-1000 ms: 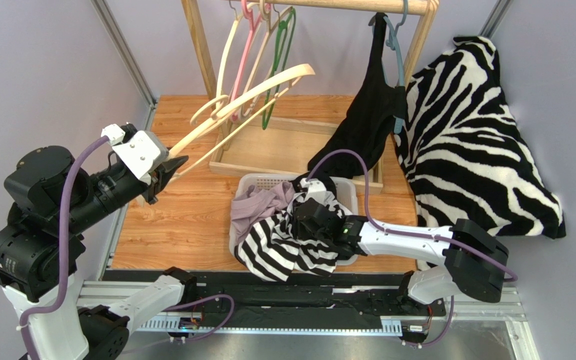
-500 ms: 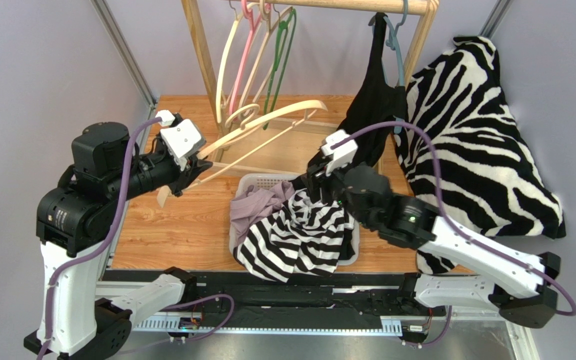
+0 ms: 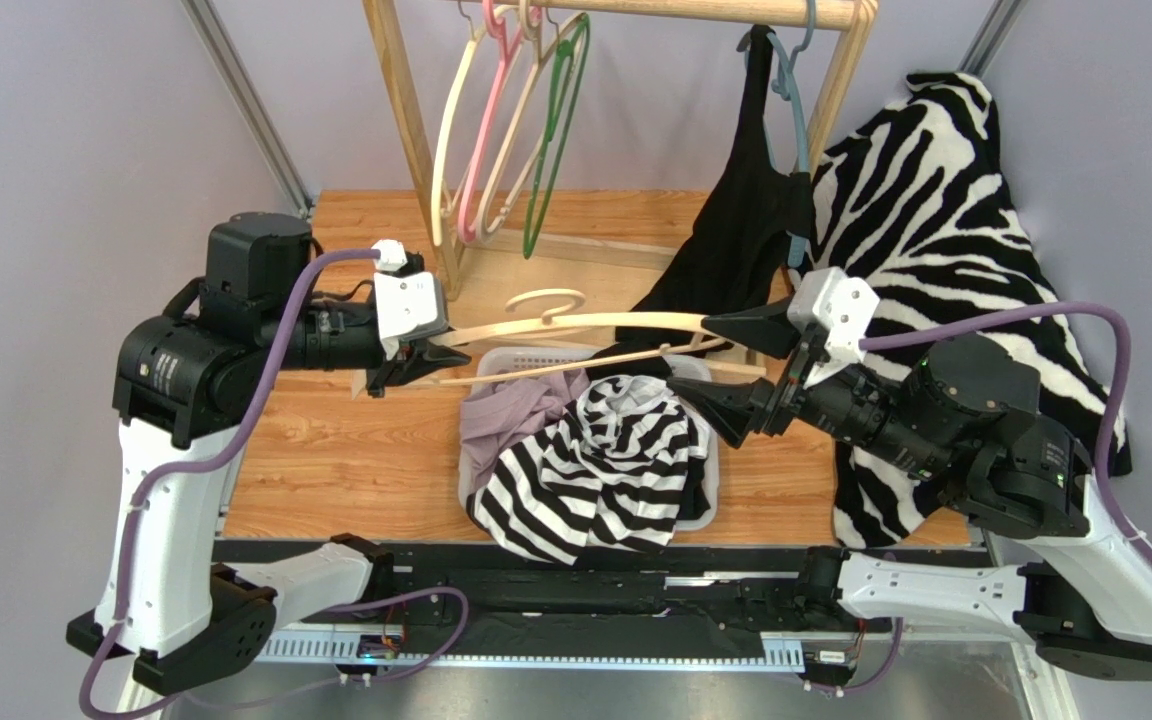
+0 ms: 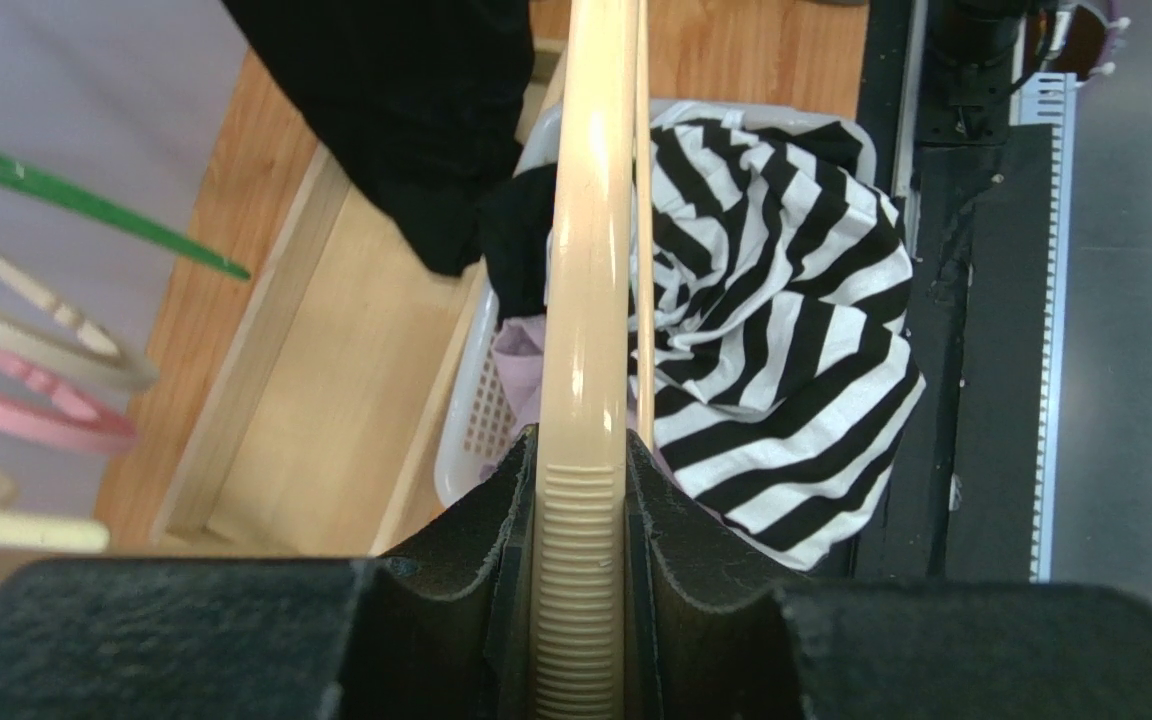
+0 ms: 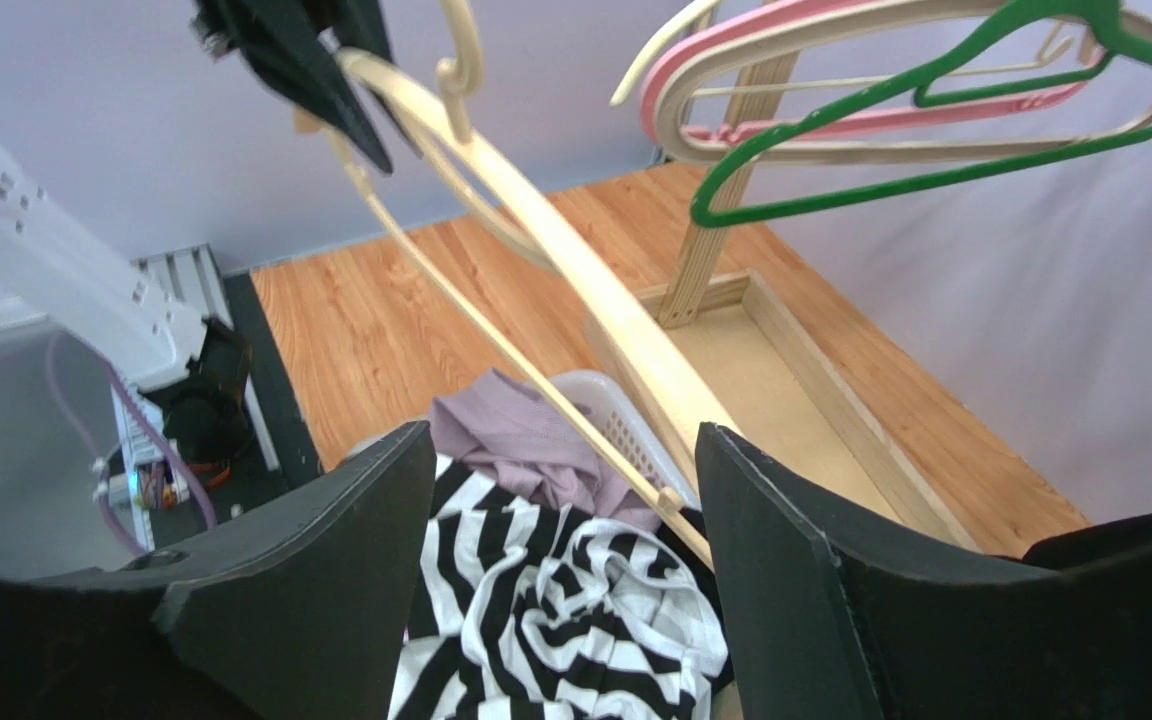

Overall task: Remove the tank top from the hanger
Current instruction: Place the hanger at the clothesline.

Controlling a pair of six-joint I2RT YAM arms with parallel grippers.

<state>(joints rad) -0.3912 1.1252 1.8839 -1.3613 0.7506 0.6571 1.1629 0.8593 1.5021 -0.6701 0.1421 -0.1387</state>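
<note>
The black-and-white striped tank top (image 3: 612, 458) lies crumpled in the white basket (image 3: 515, 360), off the hanger; it also shows in the wrist views (image 4: 778, 300) (image 5: 567, 600). The cream hanger (image 3: 582, 327) is bare and hangs level above the basket. My left gripper (image 3: 440, 357) is shut on its ribbed left end (image 4: 582, 600). My right gripper (image 3: 725, 365) is open and holds nothing, just right of the hanger's other tip. In the right wrist view, my right gripper (image 5: 564, 450) looks down on the top, with the hanger (image 5: 537, 225) running across in front.
A lilac garment (image 3: 515, 405) shares the basket. Cream, pink and green hangers (image 3: 515, 120) hang from the wooden rail beside a black garment (image 3: 748, 210) on a teal hanger. A zebra-print cloth (image 3: 943, 255) drapes at the right. The rack's wooden base tray (image 3: 567, 293) lies behind the basket.
My right gripper let go of the striped top, opened and rose back to the right. My left arm swung the hanger rightward and down until it lay level over the basket.
</note>
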